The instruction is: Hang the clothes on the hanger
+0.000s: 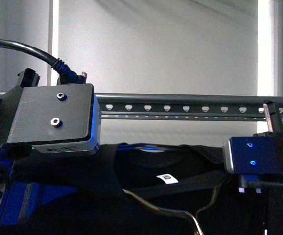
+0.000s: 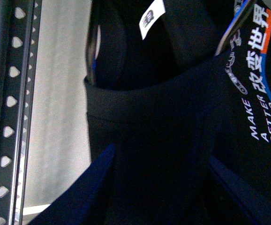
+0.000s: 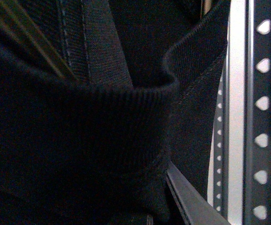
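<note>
Black knit T-shirt (image 1: 146, 171), ribbed collar, sits just below grey perforated metal rail (image 1: 190, 107); thin wire hanger (image 1: 180, 213) against it. Cloth swamps left gripper (image 2: 161, 157) and right gripper (image 3: 159, 187); finger gap can't tell.

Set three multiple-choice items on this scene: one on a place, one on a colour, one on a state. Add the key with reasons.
1. Against the rail, the T-shirt sits: A above; B below; C draped over it.
2. The neck label is: A white; B red; C yellow.
3. The wire hanger is: A hooked over the rail; B off the rail; C snapped in two.
1 B: the front view shows it under the rail. 2 A: a white patch on black. 3 B: its wire lies lower than the label.
</note>
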